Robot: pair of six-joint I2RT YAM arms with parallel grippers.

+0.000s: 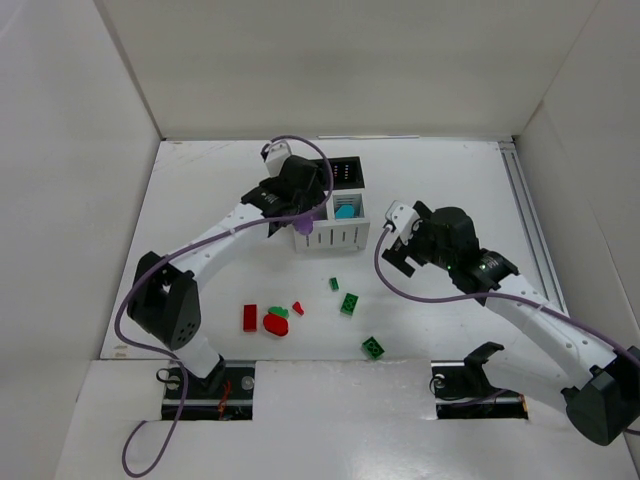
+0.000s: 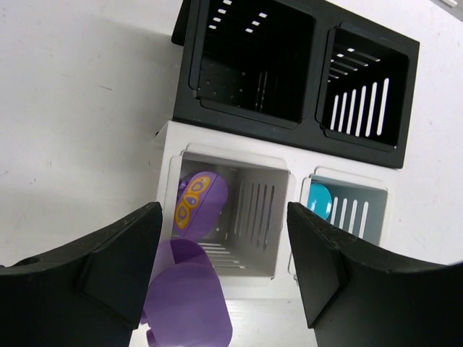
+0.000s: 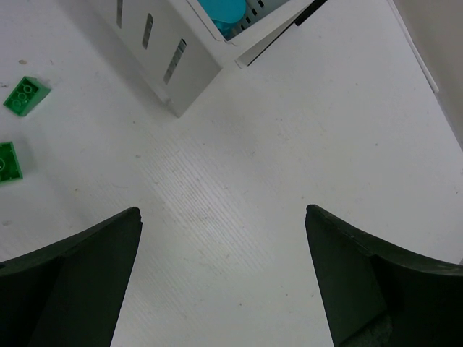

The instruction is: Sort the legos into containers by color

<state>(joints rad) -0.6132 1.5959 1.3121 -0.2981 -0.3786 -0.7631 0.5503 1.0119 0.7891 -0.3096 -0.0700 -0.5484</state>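
Here | purple lego [image 2: 197, 206], yellow butterfly print | in white compartment [image 2: 257, 217]

— What do you have in view apart from the job itself?
— I see a white table [image 1: 210, 190], boxed in by white walls [image 1: 330, 60] at the back and both sides.
— Anything else?
— A metal rail [image 1: 528, 225] runs along the table's right edge, and there is a white ledge [image 1: 340, 400] at the near edge.
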